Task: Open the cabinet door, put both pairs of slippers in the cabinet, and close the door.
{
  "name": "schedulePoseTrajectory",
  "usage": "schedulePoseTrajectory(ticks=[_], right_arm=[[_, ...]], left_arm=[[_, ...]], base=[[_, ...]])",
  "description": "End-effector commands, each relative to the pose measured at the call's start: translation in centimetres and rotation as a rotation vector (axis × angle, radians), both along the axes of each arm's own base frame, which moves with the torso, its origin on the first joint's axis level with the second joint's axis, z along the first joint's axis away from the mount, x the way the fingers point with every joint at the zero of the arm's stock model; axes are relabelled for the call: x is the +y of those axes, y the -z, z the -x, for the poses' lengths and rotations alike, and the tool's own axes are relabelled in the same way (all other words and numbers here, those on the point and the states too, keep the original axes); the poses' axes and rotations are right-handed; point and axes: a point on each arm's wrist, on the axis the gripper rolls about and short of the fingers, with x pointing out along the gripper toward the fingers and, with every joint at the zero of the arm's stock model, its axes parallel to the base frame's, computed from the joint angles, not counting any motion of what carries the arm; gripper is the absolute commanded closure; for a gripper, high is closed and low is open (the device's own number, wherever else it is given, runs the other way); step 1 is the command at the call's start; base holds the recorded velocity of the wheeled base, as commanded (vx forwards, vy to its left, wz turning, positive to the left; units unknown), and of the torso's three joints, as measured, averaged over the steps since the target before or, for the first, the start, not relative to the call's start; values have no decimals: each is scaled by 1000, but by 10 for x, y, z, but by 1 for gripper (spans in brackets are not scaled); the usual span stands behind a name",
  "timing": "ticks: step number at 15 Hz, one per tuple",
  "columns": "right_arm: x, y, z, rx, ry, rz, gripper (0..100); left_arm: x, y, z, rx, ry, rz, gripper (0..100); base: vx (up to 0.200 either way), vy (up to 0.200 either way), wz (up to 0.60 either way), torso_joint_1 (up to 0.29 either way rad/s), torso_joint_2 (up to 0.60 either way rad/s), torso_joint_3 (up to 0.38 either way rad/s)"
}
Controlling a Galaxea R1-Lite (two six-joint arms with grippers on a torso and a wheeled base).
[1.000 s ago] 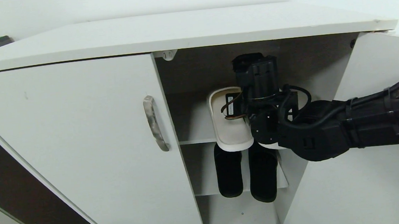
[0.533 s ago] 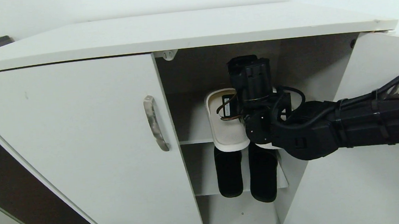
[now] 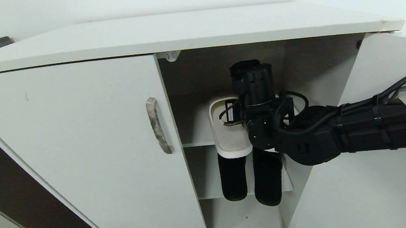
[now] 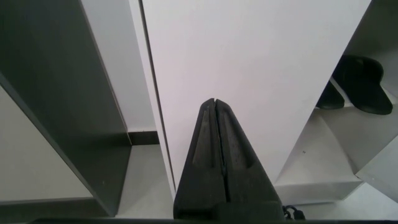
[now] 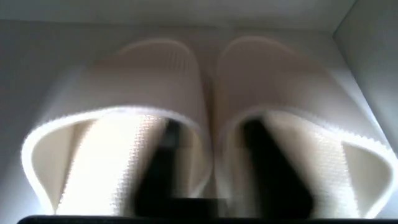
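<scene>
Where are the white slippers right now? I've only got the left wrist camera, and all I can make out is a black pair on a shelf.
Observer: The white slippers sit on the upper shelf, directly above the black slippers.
Operator: Is the right gripper holding them?
Observer: Not right now. In the right wrist view the right gripper has one of its fingers inside each slipper, with the pair's inner walls loose between them.
Operator: Are they fully inside?
Observer: Not quite. In the head view their heels overhang the shelf's front edge.
</scene>
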Motion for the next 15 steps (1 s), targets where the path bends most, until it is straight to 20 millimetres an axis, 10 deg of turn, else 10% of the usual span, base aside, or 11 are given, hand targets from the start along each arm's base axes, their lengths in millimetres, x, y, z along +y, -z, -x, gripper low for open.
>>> schedulePoseTrajectory(ticks=[1, 10, 11, 15], right_arm=[[0, 2, 4, 7, -6, 7, 0], [-17, -8, 94, -7, -137, -2, 0], [-17, -4, 100, -11, -149, -8, 100], [-13, 2, 103, -17, -158, -7, 100]], left_arm=[[0, 0, 0, 1, 0, 0, 100], [0, 0, 0, 1, 1, 0, 100], [0, 0, 0, 1, 1, 0, 100], [0, 0, 0, 1, 0, 0, 100]], base=[[0, 0, 0, 0, 0, 0], [0, 0, 0, 0, 0, 0], [0, 0, 0, 0, 0, 0], [0, 0, 0, 0, 0, 0]])
